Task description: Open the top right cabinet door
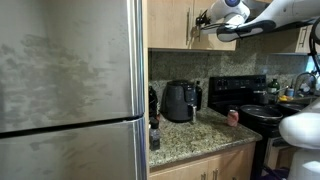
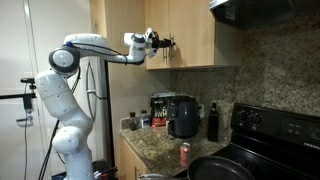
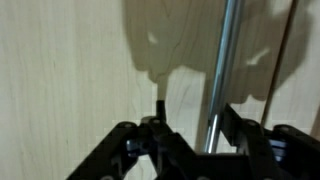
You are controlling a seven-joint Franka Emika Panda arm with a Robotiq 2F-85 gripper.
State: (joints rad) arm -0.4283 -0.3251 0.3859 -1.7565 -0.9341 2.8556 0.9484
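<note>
The top right cabinet door (image 1: 228,45) is hanging high above the tabletop (image 1: 200,135), right of the fridge (image 1: 70,70), in an exterior view, with the claw (image 1: 204,18) hovering close at its left edge. In an exterior view the door (image 2: 190,35) is looking shut, and the arm (image 2: 105,45) is reaching across to it. In the wrist view the claw's fingers (image 3: 232,125) are standing apart, straddling the silver bar handle (image 3: 222,70) without clamping it.

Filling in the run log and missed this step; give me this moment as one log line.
phase: at handle | jaws: open, straddling handle | door: looks shut | contact: cannot tell
</note>
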